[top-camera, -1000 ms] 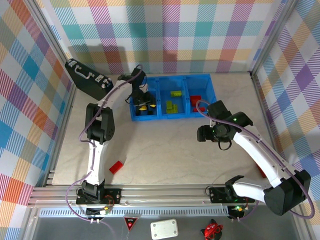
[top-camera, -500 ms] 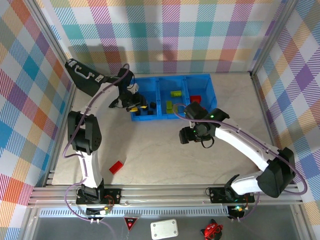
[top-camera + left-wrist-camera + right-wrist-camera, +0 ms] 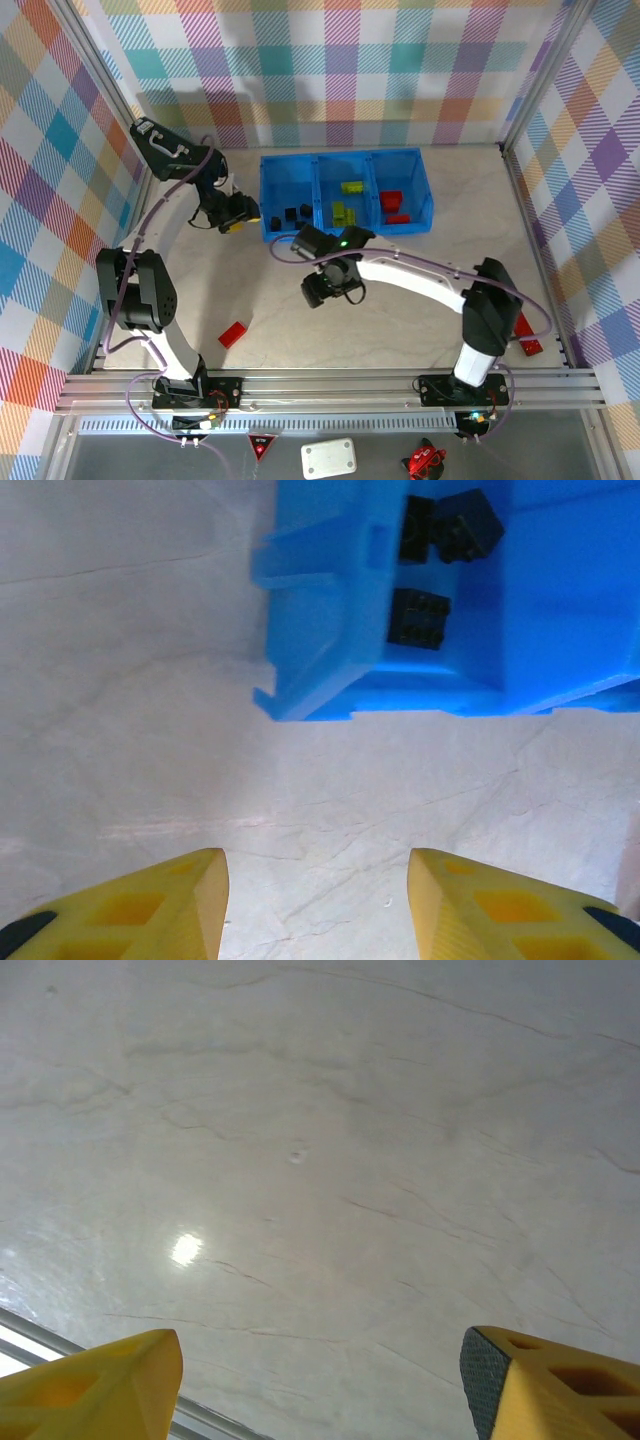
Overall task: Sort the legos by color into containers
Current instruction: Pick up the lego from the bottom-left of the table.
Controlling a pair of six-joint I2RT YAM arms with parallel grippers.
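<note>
A lone red lego [image 3: 232, 334] lies on the bench [image 3: 400, 340] near the arm bases, well apart from both arms. Farther in, the right fingers [image 3: 322, 290] are spread wide and empty above bare bench. Beyond them, the left fingers [image 3: 240, 217] are also open and empty just beside the left end of the blue tray [image 3: 340, 155], which holds black legos [image 3: 297, 213] in its left compartment, green legos [image 3: 343, 211] in the middle and red legos [image 3: 392, 203] on the right.

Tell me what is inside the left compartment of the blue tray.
Four black bricks lie on its floor, and no other color shows there. From above nothing covers the left compartment. In the left wrist view the near wall hides a strip of floor.
</note>
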